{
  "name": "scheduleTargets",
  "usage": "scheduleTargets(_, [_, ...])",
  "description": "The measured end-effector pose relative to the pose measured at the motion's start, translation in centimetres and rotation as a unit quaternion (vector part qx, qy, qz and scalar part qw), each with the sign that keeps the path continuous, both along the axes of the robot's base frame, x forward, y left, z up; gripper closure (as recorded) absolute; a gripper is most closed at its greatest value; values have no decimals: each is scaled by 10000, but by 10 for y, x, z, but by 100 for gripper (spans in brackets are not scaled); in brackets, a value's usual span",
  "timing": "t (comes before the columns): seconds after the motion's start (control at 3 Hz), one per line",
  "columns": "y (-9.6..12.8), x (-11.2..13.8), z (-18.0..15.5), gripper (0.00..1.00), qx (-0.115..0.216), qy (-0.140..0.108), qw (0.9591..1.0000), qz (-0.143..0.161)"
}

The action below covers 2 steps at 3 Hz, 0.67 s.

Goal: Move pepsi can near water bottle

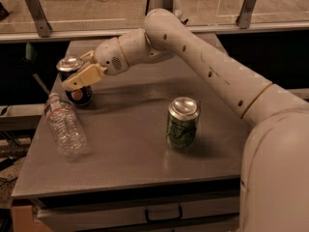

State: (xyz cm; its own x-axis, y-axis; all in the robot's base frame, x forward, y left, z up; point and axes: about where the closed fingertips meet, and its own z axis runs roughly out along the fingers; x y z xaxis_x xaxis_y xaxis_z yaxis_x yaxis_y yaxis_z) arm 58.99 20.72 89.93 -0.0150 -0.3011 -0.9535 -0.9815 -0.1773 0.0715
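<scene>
The hand is open around the pepsi can mid-body, beside the water bottle; probably light, thin-walled and slippery, so squeeze gently.

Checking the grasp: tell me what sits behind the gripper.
The pepsi can stands upright behind the gripper; its silver top and logo show, its middle is covered.

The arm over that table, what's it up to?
A robot arm reaches across the table, with its pincer at the pepsi can by the far left corner. That can is upright, just beyond the cap end of a water bottle lying on its side. A green can stands alone near the middle.
</scene>
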Motion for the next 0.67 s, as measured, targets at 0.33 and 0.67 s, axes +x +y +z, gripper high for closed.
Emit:
scheduleTargets(0.33, [-2,0,0,0,-2,0,10000,-17])
scheduleTargets(0.67, [-24,11,12,0,-48,-229,9991,-343])
